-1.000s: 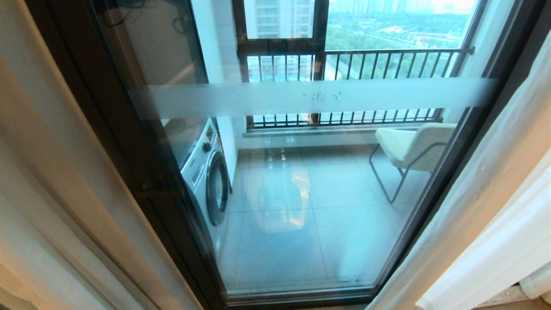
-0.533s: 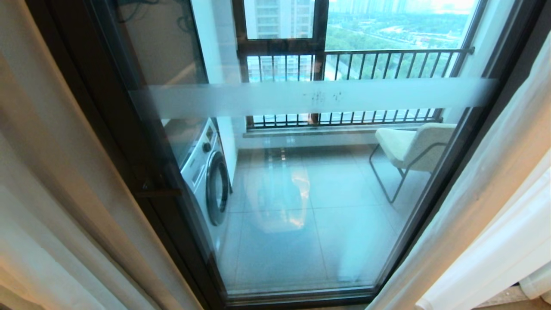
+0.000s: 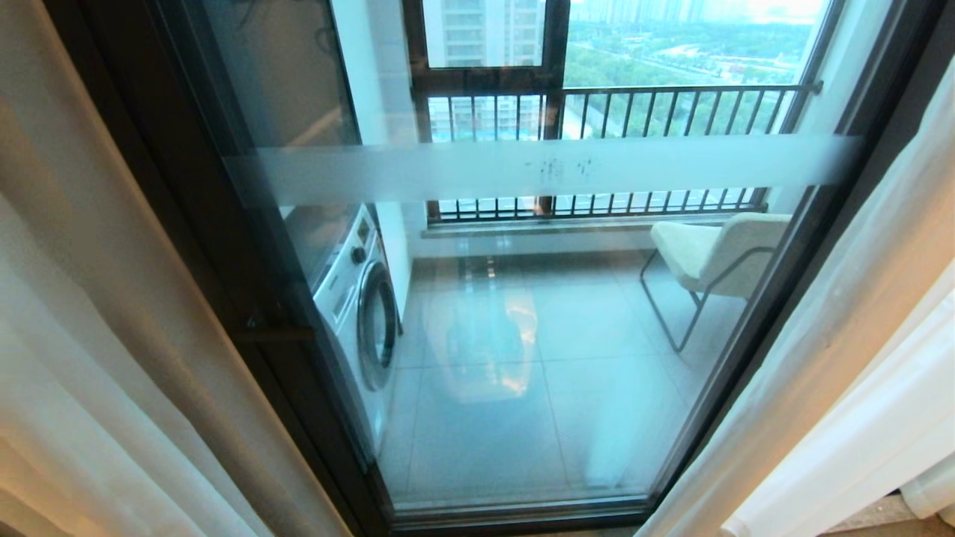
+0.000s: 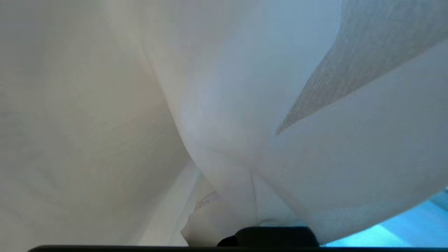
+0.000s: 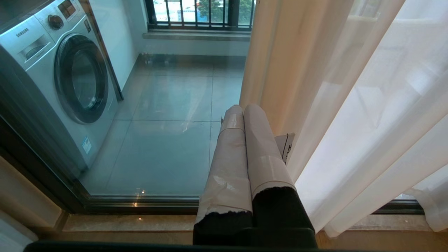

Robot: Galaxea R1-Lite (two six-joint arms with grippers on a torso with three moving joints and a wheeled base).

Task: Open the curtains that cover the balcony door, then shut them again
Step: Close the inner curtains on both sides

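The balcony door [image 3: 537, 350], glass in a dark frame with a frosted band [image 3: 448, 170], stands uncovered in the middle of the head view. The sheer white curtains hang drawn to either side, one panel on the left [image 3: 60, 418] and one on the right [image 3: 858, 403]. Neither arm shows in the head view. In the left wrist view sheer curtain fabric [image 4: 245, 105] fills the picture and its folds run down into my left gripper [image 4: 245, 220], which is shut on it. My right gripper [image 5: 242, 106] hangs shut and empty beside the right curtain [image 5: 367, 122].
Behind the glass a washing machine [image 3: 362, 313] stands on the left, a pale chair [image 3: 716, 253] on the right, and a black-barred railing window [image 3: 612, 112] at the back. A beige drape [image 5: 280, 52] hangs next to the right sheer panel. The door track [image 5: 140, 203] meets a stone sill.
In the head view the left sheer panel has spread further across the lower left corner, towards the door. The door, the right curtain and the right gripper have not moved.
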